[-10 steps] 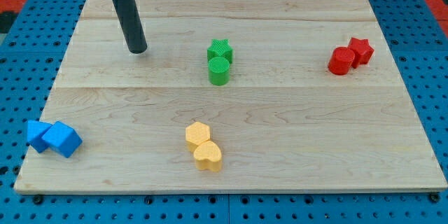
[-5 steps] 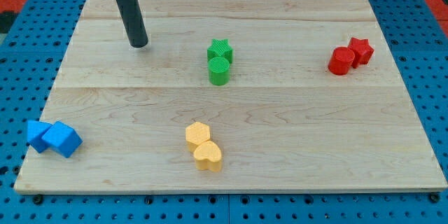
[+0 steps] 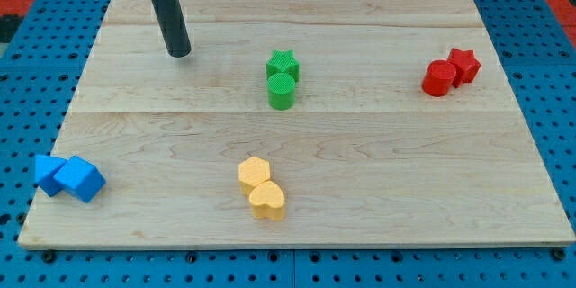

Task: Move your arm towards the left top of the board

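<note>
Up and to the left of the green cylinder (image 3: 281,91), my tip (image 3: 179,53) is planted on bare wood, well apart from every block. Nothing is touched or pushed by it, and since it's just a plain rod end, nothing is held and there's nothing to open or close.

Step-wise, the task looks mostly done but not finished: the tip is in the upper-left part of the board (image 3: 378,144), yet the actual corner is further up and left from the green cylinder than the tip is. So the next move probably calls for a short slide up and to the left. No blocks lie along that stretch, so nothing should get knocked on the way. The only thing to be watched is the board's edge, so the tip isn't run off the wood onto the blue pegboard (image 3: 36,63).

From the tip outward, the rod (image 3: 169,16) is seen leaning a little, its upper end further left than its lower end, and it runs out of the picture at the top, where only a bit of the mount is caught.

Everything else, placed off the green cylinder:
- green star (image 3: 284,61) touching it, just above
- red cylinder (image 3: 439,79) and red star (image 3: 463,65), touching each other, far to the right
- yellow hexagon (image 3: 255,173) and yellow heart (image 3: 267,201), touching, below it
- two blue blocks (image 3: 68,177), shapes hard to call, far down-left by the board's bottom-left corner
</note>
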### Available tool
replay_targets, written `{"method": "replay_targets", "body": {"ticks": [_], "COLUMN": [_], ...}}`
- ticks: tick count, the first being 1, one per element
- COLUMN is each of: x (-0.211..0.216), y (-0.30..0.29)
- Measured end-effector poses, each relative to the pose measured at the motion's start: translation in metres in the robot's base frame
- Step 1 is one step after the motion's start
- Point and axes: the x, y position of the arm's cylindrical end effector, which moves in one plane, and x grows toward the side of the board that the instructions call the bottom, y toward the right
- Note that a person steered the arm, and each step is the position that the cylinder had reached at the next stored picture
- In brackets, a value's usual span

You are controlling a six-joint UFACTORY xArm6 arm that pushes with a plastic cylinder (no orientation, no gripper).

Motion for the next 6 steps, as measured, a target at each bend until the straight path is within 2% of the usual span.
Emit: {"method": "replay_targets", "body": {"ticks": [6], "x": [0.006], "y": [-0.016]}}
